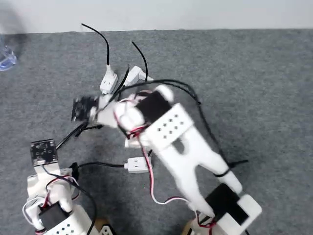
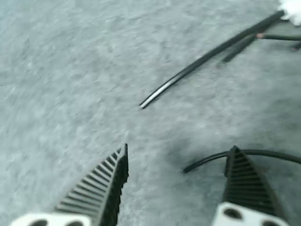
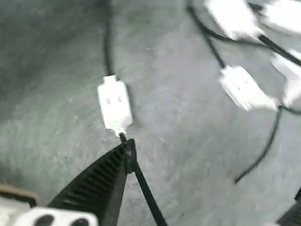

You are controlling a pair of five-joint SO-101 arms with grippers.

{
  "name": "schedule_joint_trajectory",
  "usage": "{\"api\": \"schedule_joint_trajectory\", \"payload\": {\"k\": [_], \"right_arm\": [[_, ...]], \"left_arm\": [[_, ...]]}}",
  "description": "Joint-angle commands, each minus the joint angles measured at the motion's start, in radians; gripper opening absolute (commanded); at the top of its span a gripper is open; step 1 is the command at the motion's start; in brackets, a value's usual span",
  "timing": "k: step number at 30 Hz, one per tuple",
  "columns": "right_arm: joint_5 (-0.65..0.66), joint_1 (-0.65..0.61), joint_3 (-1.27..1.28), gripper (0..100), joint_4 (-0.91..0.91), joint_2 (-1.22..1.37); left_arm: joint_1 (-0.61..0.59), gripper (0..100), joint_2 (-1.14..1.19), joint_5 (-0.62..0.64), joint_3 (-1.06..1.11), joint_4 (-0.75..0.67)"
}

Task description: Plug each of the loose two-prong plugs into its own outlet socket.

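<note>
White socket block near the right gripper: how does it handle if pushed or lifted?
The socket block looks small and flat, likely light; a push should slide it on the carpet, not roll it. Its black cord bends loosely, so it's probably floppy but may tug the block when lifted.

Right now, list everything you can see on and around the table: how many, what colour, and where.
plugs and sockets: at least three, white, two toward the table's far side, one nearer the arms' bases
cords: several, black, trailing from them
clear object: one, bluish, far left edge
table: one, grey
left arm: white, near left corner
left gripper: black fingers, open over a black cord's end
right arm: white, stretched over the middle
right gripper: black fingers, open
</note>
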Motion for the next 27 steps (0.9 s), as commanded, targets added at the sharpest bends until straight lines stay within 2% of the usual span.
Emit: {"api": "schedule_joint_trajectory", "payload": {"k": [1, 5, 10, 12, 15, 17, 21, 23, 27], "right_arm": [[-0.141, 0.077, -0.058, 49.3, 0.041, -0.119], [-0.278, 0.229, -0.058, 49.3, 0.027, -0.251], [-0.353, 0.49, -0.025, 49.3, 0.039, -0.38], [-0.388, 0.605, 0.029, 49.3, 0.039, -0.409], [-0.445, 0.774, 0.158, 49.3, 0.028, -0.435], [-0.451, 0.857, 0.273, 49.3, -0.012, -0.447], [-0.443, 0.943, 0.548, 49.3, -0.174, -0.486], [-0.443, 0.947, 0.701, 49.3, -0.271, -0.53], [-0.451, 0.929, 0.98, 49.3, -0.453, -0.631]], "left_arm": [[0.106, 31, -0.003, -0.011, -0.081, 0.0], [0.256, 31, -0.003, -0.009, -0.076, -0.066], [0.416, 31, -0.002, -0.009, -0.024, -0.232], [0.493, 31, 0.002, -0.023, -0.019, -0.256], [0.654, 31, 0.005, -0.207, -0.03, -0.227], [0.74, 31, 0.005, -0.233, -0.047, -0.198], [0.868, 31, 0.006, -0.265, -0.124, -0.15], [0.916, 31, 0.008, -0.273, -0.157, -0.123], [1.025, 31, 0.068, -0.368, -0.168, -0.074]]}}
